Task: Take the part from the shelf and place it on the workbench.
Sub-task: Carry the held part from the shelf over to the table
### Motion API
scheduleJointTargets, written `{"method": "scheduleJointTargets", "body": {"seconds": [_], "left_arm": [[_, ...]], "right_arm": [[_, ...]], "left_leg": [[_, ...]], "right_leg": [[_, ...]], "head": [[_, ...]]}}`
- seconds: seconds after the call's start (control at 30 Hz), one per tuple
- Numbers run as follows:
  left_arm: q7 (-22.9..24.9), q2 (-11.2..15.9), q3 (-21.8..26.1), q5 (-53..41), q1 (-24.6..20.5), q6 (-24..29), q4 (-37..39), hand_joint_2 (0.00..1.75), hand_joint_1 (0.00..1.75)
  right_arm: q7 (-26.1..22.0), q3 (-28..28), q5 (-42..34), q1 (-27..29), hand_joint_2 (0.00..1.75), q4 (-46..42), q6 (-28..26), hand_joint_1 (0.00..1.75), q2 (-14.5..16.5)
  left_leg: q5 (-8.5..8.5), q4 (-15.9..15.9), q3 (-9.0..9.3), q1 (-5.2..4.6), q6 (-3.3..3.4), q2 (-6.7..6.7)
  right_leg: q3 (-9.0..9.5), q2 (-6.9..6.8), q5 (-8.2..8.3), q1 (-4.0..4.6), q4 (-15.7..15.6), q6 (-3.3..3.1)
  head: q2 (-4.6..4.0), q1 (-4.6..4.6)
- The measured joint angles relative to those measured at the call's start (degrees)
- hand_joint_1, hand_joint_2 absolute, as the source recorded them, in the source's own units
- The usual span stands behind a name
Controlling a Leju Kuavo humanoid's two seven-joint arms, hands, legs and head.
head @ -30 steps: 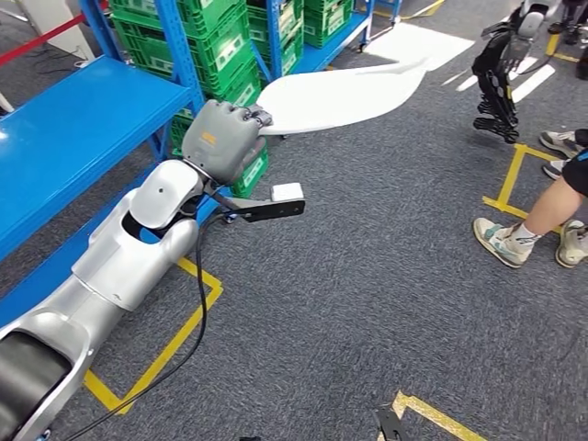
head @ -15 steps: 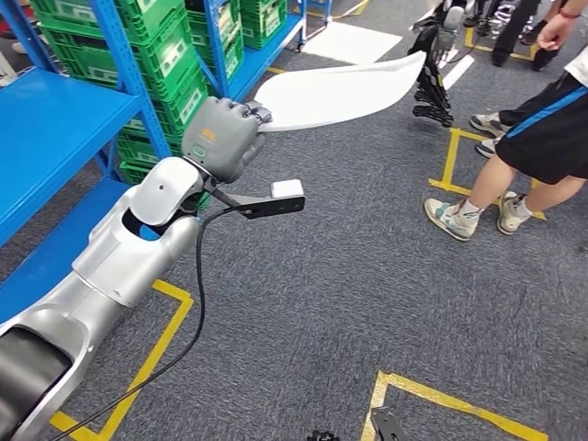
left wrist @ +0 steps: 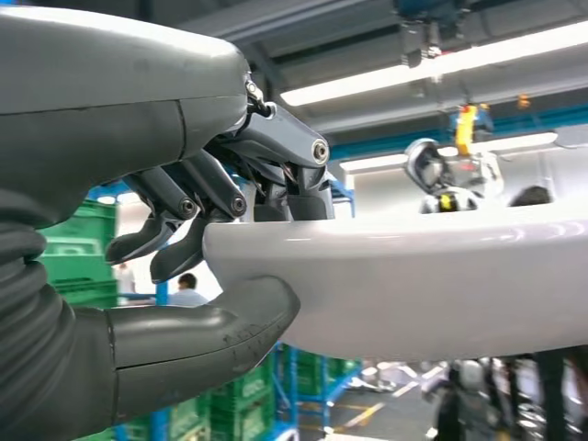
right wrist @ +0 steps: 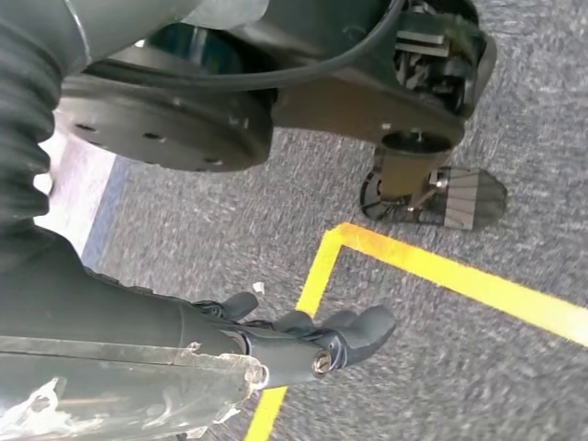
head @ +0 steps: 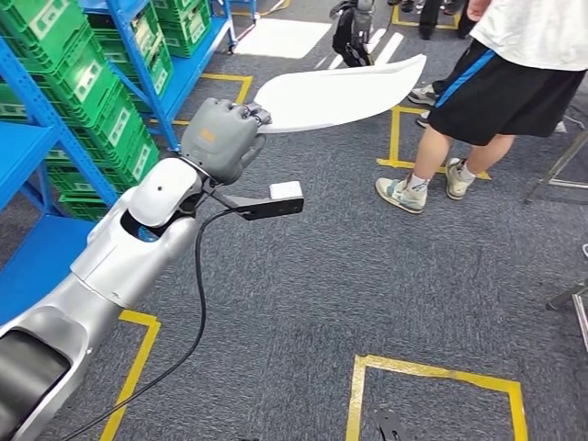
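Left hand (head: 220,138) fingers (left wrist: 208,188) are clamped over the top of the white blade-shaped part (head: 340,92), thumb under it, holding it at its root end only; the long tapered blade cantilevers forward, roughly level, well above the carpet floor (head: 360,276). That's the task's thing: off the blue shelf (head: 41,147), in hand, only the counter's metal legs in sight at the right edge, so I read this as the carry leg. To do it well: keep the wrist level and the grip firm, since a one-end hold on a long blade means a lot of leverage and any jerk could twist it loose. Turn slowly, because the tip sweeps wide and sits near a person (head: 499,83) standing just ahead; the shelf upright is close on the other side. Keep the part high until the counter top shows, then lower it flat, free end down together with the root. Right hand (right wrist: 305,340) hangs over the floor by a yellow floor line (right wrist: 457,280), fingers curled in, nothing in them. Count: one part, one left hand on it, one right hand idle, one person fully near plus more feet further back, many green crates (head: 104,101) on the shelf, too stacked to count exactly.
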Motion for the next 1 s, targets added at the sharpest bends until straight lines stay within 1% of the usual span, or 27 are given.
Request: {"method": "scheduleJointTargets", "body": {"seconds": [0.03, 0.07, 0.1, 0.13, 0.17, 0.2, 0.23, 0.27, 0.3, 0.33, 0.37, 0.43, 0.47, 0.5, 0.53, 0.57, 0.6, 0.67, 0.7, 0.73, 0.8, 0.83, 0.87, 0.9, 0.93, 0.97, 1.0], "left_arm": [[0.00, 0.05, -0.01, 0.00, 0.12, -0.07, 0.00, 1.75, 1.75], [0.00, 0.10, -0.02, 0.00, 0.14, -0.09, 0.00, 1.75, 1.75], [0.00, 0.15, -0.01, 0.00, 0.07, -0.11, 0.00, 1.75, 1.75], [0.00, 0.22, 0.00, 0.00, -0.05, -0.11, 0.00, 1.75, 1.75], [0.00, 0.25, 0.01, 0.00, -0.17, -0.11, 0.00, 1.75, 1.75], [0.00, 0.26, 0.01, 0.00, -0.23, -0.11, 0.00, 1.75, 1.75], [0.00, 0.27, 0.01, 0.00, -0.24, -0.12, 0.00, 1.75, 1.75], [0.00, 0.21, -0.01, 0.00, -0.25, -0.13, 0.00, 1.75, 1.75], [0.00, 0.10, -0.04, 0.00, -0.27, -0.14, 0.00, 1.75, 1.75], [0.00, -0.06, -0.05, 0.00, -0.35, -0.14, -0.01, 1.75, 1.75], [0.00, -0.20, -0.07, 0.00, -0.46, -0.14, -0.01, 1.75, 1.75], [0.00, -0.27, -0.04, 0.00, -0.59, -0.15, -0.01, 1.75, 1.75], [0.00, -0.21, -0.03, 0.00, -0.57, -0.16, 0.00, 1.75, 1.75], [0.00, -0.17, -0.04, 0.00, -0.52, -0.18, 0.00, 1.75, 1.75], [0.00, -0.17, -0.07, 0.00, -0.49, -0.19, 0.00, 1.75, 1.75], [0.00, -0.20, -0.10, 0.00, -0.47, -0.20, 0.00, 1.75, 1.75], [0.00, -0.22, -0.12, 0.00, -0.50, -0.21, 0.00, 1.75, 1.75], [0.00, -0.22, -0.12, 0.00, -0.64, -0.26, 0.00, 1.75, 1.75], [0.00, -0.21, -0.11, 0.00, -0.75, -0.30, 0.00, 1.75, 1.75], [0.00, -0.20, -0.10, 0.00, -0.84, -0.36, 0.00, 1.75, 1.75], [0.00, -0.21, -0.10, 0.00, -0.92, -0.51, 0.00, 1.75, 1.75], [0.00, -0.21, -0.10, 0.00, -0.92, -0.56, 0.00, 1.75, 1.75], [0.00, -0.20, -0.09, 0.00, -0.93, -0.60, 0.00, 1.75, 1.75], [0.00, -0.15, -0.08, 0.01, -0.92, -0.61, 0.00, 1.75, 1.75], [0.00, -0.06, -0.07, 0.01, -0.87, -0.64, 0.00, 1.75, 1.75], [0.00, 0.04, -0.07, 0.02, -0.75, -0.68, 0.00, 1.75, 1.75], [0.00, 0.13, -0.08, 0.02, -0.59, -0.73, 0.00, 1.75, 1.75]], "right_arm": [[0.00, 0.00, 0.03, 0.04, 1.75, 0.00, -0.01, 0.00, -0.01], [0.01, 0.00, 0.03, 0.07, 1.75, 0.00, -0.02, 0.00, -0.01], [0.01, 0.00, 0.04, 0.08, 1.75, 0.00, -0.02, 0.00, 0.00], [0.01, 0.00, 0.05, 0.04, 1.75, 0.00, -0.03, 0.00, 0.00], [0.01, 0.00, 0.06, -0.04, 1.75, 0.00, -0.04, 0.00, 0.00], [0.00, 0.00, 0.08, -0.11, 1.75, 0.00, -0.05, 0.00, -0.01], [0.00, 0.00, 0.08, -0.10, 1.75, 0.00, -0.06, 0.00, -0.01], [0.00, 0.00, 0.08, -0.01, 1.75, 0.00, -0.07, 0.00, -0.01], [0.01, 0.00, 0.07, 0.19, 1.75, 0.00, -0.07, 0.00, -0.01], [0.02, 0.00, 0.05, 0.37, 1.75, 0.00, -0.08, 0.00, -0.01], [0.03, 0.00, 0.04, 0.43, 1.75, 0.00, -0.09, 0.00, -0.01], [0.03, 0.00, 0.04, 0.21, 1.75, 0.00, -0.10, 0.00, 0.00], [0.02, 0.00, 0.04, 0.07, 1.75, 0.00, -0.10, 0.00, 0.00], [0.02, 0.00, 0.04, 0.01, 1.75, 0.00, -0.09, 0.00, 0.01], [0.01, 0.00, 0.04, 0.02, 1.75, 0.00, -0.09, 0.00, 0.01], [0.01, 0.00, 0.04, 0.06, 1.75, 0.00, -0.09, 0.00, 0.00], [0.01, 0.00, 0.05, 0.07, 1.75, 0.00, -0.10, 0.00, -0.01], [-0.02, 0.00, 0.07, -0.06, 1.75, 0.00, -0.10, 0.00, 0.01], [-0.03, 0.00, 0.08, -0.16, 1.75, 0.00, -0.09, 0.00, 0.02], [-0.04, 0.00, 0.07, -0.25, 1.75, 0.00, -0.09, 0.00, 0.02], [-0.04, 0.00, 0.05, -0.29, 1.75, -0.01, -0.10, 0.00, 0.00], [-0.04, 0.00, 0.04, -0.27, 1.75, -0.01, -0.11, 0.00, -0.01], [-0.04, -0.01, 0.04, -0.27, 1.75, -0.02, -0.12, 0.00, -0.02], [-0.05, -0.01, 0.04, -0.32, 1.75, -0.02, -0.13, 0.00, -0.03], [-0.05, -0.01, 0.05, -0.39, 1.75, -0.02, -0.13, 0.00, -0.02], [-0.05, -0.01, 0.07, -0.45, 1.75, -0.02, -0.11, 0.00, -0.02], [-0.05, 0.00, 0.08, -0.47, 1.75, -0.02, -0.11, 0.00, -0.01]], "left_leg": [[0.77, 0.26, -0.45, 0.03, 0.00, -0.06], [2.63, -1.90, 0.34, 0.09, 0.01, -0.24], [4.96, -5.53, 1.95, 0.23, -0.03, -0.95], [6.77, -9.37, 3.76, 0.47, -0.10, -2.36], [8.01, -12.70, 5.34, 0.71, -0.12, -3.66], [8.43, -14.56, 6.23, 0.85, -0.07, -4.66], [8.32, -15.24, 6.55, 0.84, 0.15, -4.98], [8.33, -15.39, 6.58, 0.78, 0.52, -4.41], [8.46, -15.46, 6.60, 0.74, 0.94, -3.73], [8.59, -15.56, 6.64, 0.74, 1.39, -3.10], [8.70, -15.66, 6.68, 0.74, 1.76, -2.41], [8.68, -15.71, 6.74, 0.47, 2.25, -0.94], [8.62, -15.70, 6.76, 0.31, 2.38, -0.08], [8.54, -15.70, 6.79, 0.20, 2.46, 0.76], [8.46, -15.69, 6.85, 0.13, 2.50, 1.56], [8.34, -15.68, 6.98, 0.08, 2.48, 2.30], [8.15, -15.67, 7.21, 0.05, 2.37, 3.01], [7.69, -15.60, 7.66, -0.25, 1.94, 4.23], [7.52, -15.58, 7.82, -0.45, 1.71, 4.74], [7.42, -15.63, 7.92, -0.62, 1.48, 5.26], [7.22, -15.82, 8.15, -0.57, 0.94, 6.25], [6.79, -15.54, 8.10, -0.42, 0.62, 5.73], [5.83, -14.29, 7.58, -0.28, 0.36, 4.54], [4.36, -11.81, 6.44, -0.18, 0.15, 2.91], [2.61, -8.20, 4.68, -0.13, 0.06, 1.31], [0.95, -4.14, 2.56, -0.13, 0.00, 0.50], [0.05, -0.88, 0.72, -0.13, -0.04, 0.20]], "right_leg": [[0.00, 0.81, 0.03, -0.06, 0.02, 0.02], [0.01, 1.67, 0.06, -0.17, 0.05, 0.10], [0.00, 2.53, 0.09, -0.32, 0.12, 0.26], [-0.11, 3.30, 0.10, -0.37, 0.29, 0.55], [-0.34, 4.08, 0.12, -0.44, 0.50, 0.86], [-0.61, 4.76, 0.20, -0.50, 0.59, 1.22], [-0.87, 5.42, 0.35, -0.58, 0.56, 1.63], [-1.06, 6.08, 0.57, -0.74, 0.37, 1.98], [-1.27, 5.96, 0.60, -0.80, 0.26, 2.29], [-1.65, 4.72, 0.23, -0.72, 0.75, 2.55], [-2.57, 2.77, -0.77, -0.59, 2.45, 2.77], [-5.94, -1.34, -4.22, -0.43, 9.50, 3.13], [-7.93, -2.17, -5.86, -0.49, 13.62, 3.27], [-9.25, -2.44, -6.74, -0.53, 16.44, 3.33], [-9.54, -2.54, -6.62, -0.54, 17.23, 3.32], [-8.50, -2.71, -5.48, -0.51, 15.52, 3.25], [-6.29, -3.32, -3.67, -0.45, 11.75, 3.13], [-1.77, -5.97, -1.10, 0.02, 3.97, 2.74], [-0.53, -6.82, -0.58, 0.23, 1.77, 2.44], [-0.20, -7.06, -0.61, 0.46, 1.05, 2.13], [-0.30, -5.50, -0.39, 0.50, 0.85, 1.35], [-0.29, -4.77, -0.26, 0.43, 0.68, 0.97], [-0.24, -4.06, -0.09, 0.27, 0.51, 0.59], [-0.17, -3.36, 0.05, 0.09, 0.36, 0.28], [-0.18, -2.65, 0.12, 0.02, 0.32, 0.09], [-0.20, -1.89, 0.15, -0.03, 0.31, -0.03], [-0.20, -1.04, 0.16, -0.06, 0.31, -0.08]], "head": [[0.00, 0.00], [0.00, 0.00], [0.00, -0.01], [0.00, -0.02], [0.00, -0.02], [0.00, -0.05], [0.00, -0.09], [0.00, -0.09], [0.00, -0.10], [0.00, 0.08], [0.00, 0.32], [0.00, 0.72], [0.00, 0.74], [0.00, 0.74], [0.00, 0.75], [0.00, 0.76], [0.00, 0.76], [0.00, 0.74], [0.00, 0.71], [0.00, 0.68], [0.00, 0.68], [0.00, 0.66], [0.00, 0.61], [0.00, 0.45], [-0.01, 0.32], [-0.01, 0.21], [-0.01, 0.14]]}}
